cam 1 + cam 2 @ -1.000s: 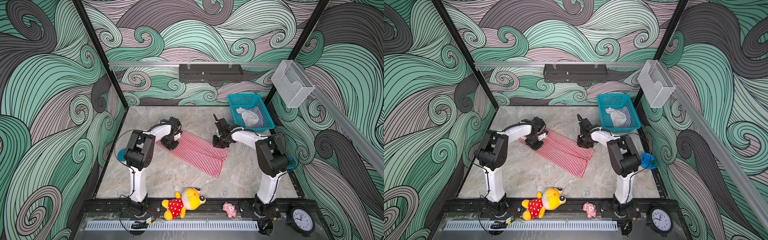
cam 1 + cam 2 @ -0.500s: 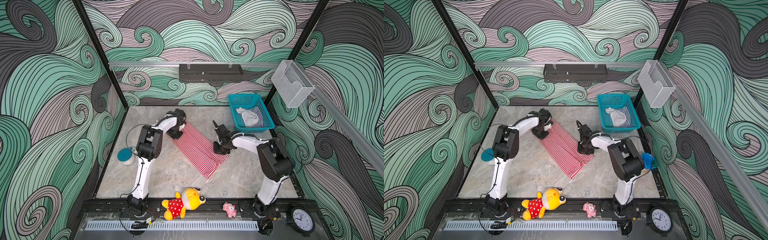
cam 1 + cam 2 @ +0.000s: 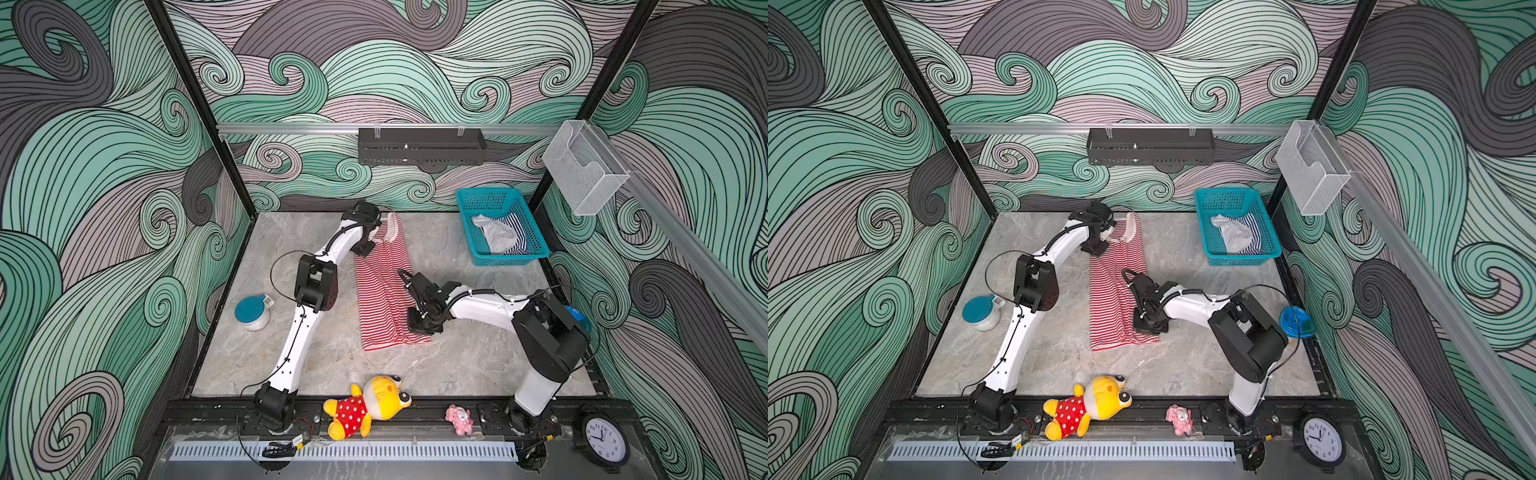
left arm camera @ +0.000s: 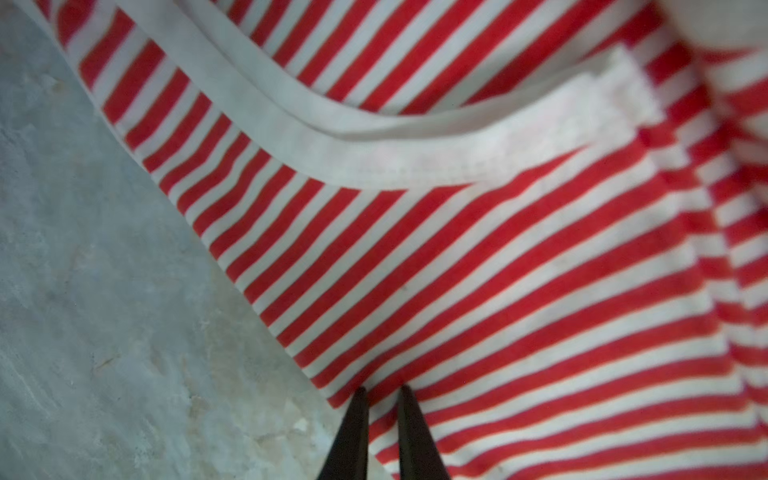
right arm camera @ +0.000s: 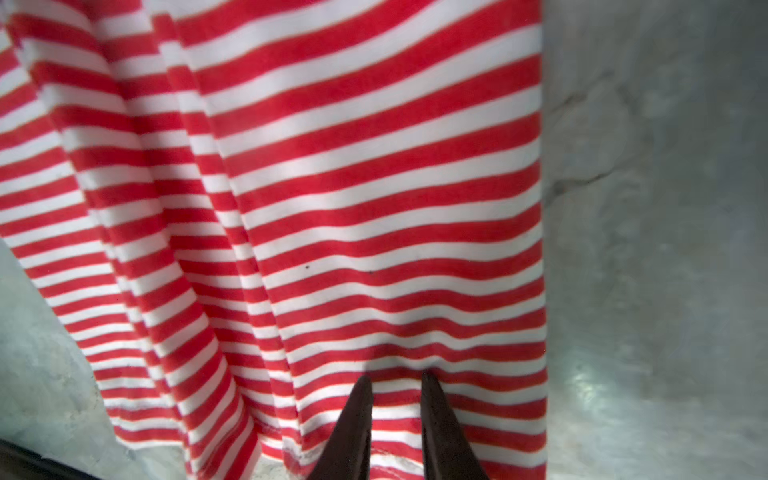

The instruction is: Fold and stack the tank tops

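My left fingers (image 4: 351, 436) and right fingers (image 5: 353, 424), nearly closed, each pinch 1 end of the red striped top (image 3: 384, 291) on the table (image 3: 478, 365).

Grey marble table (image 3: 457, 361) under red-striped tank top (image 3: 382, 291), teal basket (image 3: 503, 261), blue-lidded jar (image 3: 250, 311).

"Where's the red-and-white tank top (image 3: 384, 291) now?"

"Stretched lengthwise on the marble table (image 3: 478, 365), gathered into long folds, with its white-trimmed neck toward the back wall."

"And the arms?"

"The left gripper (image 3: 365, 250) is down at the neck end. The right gripper (image 3: 424, 326) sits on the side edge near the hem. From here I can't make out the jaws."

"The other one?"

"The navy-and-white tank top (image 3: 517, 235) lies crumpled in the teal basket (image 3: 505, 261) at the back right corner. A blue-lidded jar (image 3: 251, 311) stands at the left edge, and a plush toy (image 3: 368, 409) lies on the front rail."
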Available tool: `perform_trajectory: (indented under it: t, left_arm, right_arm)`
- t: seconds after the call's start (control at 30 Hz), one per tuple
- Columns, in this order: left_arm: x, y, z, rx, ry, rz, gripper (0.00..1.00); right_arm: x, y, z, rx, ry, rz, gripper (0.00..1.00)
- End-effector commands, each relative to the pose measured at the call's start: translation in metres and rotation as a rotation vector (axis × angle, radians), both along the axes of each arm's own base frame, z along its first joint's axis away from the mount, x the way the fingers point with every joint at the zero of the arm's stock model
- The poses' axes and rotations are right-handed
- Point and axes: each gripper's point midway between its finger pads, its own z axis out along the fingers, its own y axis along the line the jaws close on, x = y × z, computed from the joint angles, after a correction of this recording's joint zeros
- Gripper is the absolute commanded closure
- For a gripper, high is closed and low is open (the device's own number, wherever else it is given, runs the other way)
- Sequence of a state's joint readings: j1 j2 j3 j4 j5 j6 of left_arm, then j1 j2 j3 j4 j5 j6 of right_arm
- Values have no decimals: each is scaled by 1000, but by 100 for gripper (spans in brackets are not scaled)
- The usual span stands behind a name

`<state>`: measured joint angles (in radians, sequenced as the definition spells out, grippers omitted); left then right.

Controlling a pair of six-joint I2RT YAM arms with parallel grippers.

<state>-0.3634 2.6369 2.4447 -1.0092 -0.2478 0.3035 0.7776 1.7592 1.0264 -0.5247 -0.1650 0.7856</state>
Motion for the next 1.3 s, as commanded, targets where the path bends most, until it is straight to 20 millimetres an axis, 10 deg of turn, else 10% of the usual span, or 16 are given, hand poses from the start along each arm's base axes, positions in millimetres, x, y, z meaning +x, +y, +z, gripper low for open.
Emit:
perform_trajectory:
  t: [0.0, 0.17, 0.4, 0.77, 1.27]
  left_arm:
    - [-11, 10, -11, 6, 36, 18, 83]
    - [-12, 13, 35, -18, -28, 44, 81]
    - [-54, 11, 78, -67, -22, -13, 73]
    - [-184, 11, 58, -127, 73, -177, 57]
    - [-269, -1, 52, -162, 118, -293, 55]
  right_arm:
    - [-19, 15, 0, 14, 77, -12, 76]
    - [-11, 14, 18, -16, 5, 9, 73]
    - [6, -3, 66, -6, -124, -14, 25]
    - [-13, -11, 24, 277, 44, -241, 28]
    - [-41, -33, -6, 252, 139, -348, 57]
